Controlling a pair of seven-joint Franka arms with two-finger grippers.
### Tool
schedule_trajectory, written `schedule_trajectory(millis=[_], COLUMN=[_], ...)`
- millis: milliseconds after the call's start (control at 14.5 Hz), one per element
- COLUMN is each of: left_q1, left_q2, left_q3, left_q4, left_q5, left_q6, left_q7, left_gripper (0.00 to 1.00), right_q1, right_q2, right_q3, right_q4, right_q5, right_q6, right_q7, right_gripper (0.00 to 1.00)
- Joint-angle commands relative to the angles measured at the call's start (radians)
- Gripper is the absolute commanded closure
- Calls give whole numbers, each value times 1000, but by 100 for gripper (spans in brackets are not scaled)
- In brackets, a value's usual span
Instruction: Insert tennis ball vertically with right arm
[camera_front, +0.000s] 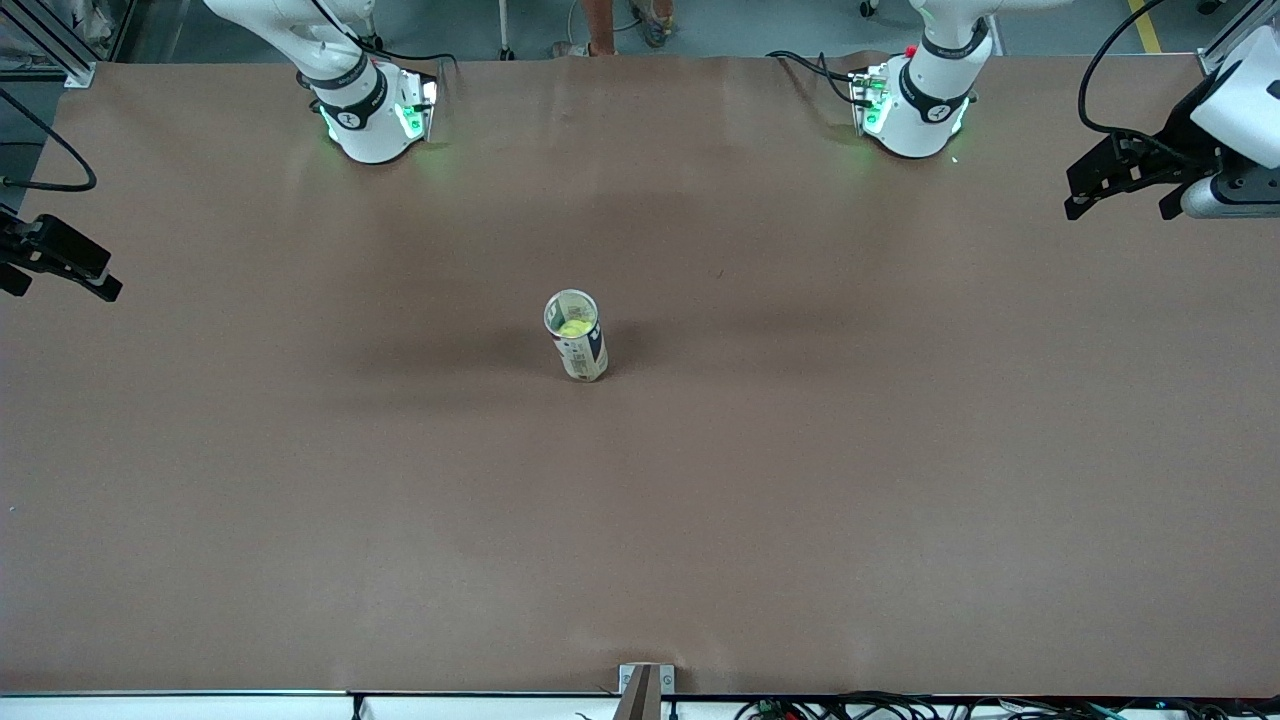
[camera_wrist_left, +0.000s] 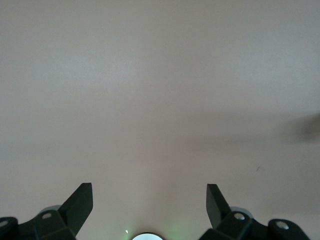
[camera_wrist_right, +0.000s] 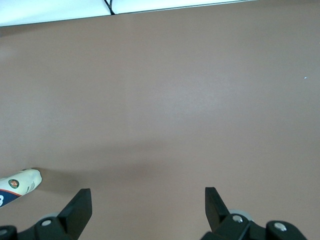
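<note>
A white tennis-ball can (camera_front: 580, 352) stands upright in the middle of the brown table, its mouth open at the top. A yellow-green tennis ball (camera_front: 575, 326) lies inside it, below the rim. My right gripper (camera_front: 60, 283) is open and empty, up in the air over the right arm's end of the table, well away from the can. Its wrist view shows its spread fingers (camera_wrist_right: 148, 197) over bare table and part of the can (camera_wrist_right: 19, 184) at the edge. My left gripper (camera_front: 1122, 208) is open and empty over the left arm's end; it (camera_wrist_left: 150, 192) sees mostly bare table.
The brown table cover (camera_front: 800, 480) spreads all round the can. The two arm bases (camera_front: 375, 110) (camera_front: 915, 105) stand along the edge farthest from the front camera. Cables and a small bracket (camera_front: 646, 685) lie at the nearest edge.
</note>
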Motion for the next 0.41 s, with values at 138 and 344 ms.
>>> schedule_trajectory(millis=[138,344], left_q1=[-2,-2], left_q2=[-25,-25], left_q3=[-1,-2], left_q4=[-21,-19], left_q5=[15,15], left_q6=[-4,-4], left_q7=[7,4], left_gripper=[0,0], right_q1=[-5,-5], right_q2=[5,5], right_q3=[4,4], right_q4=[13,13], right_q5=[-10,-9], right_q6=[-1,-1], right_q7=[1,1], right_gripper=[0,0])
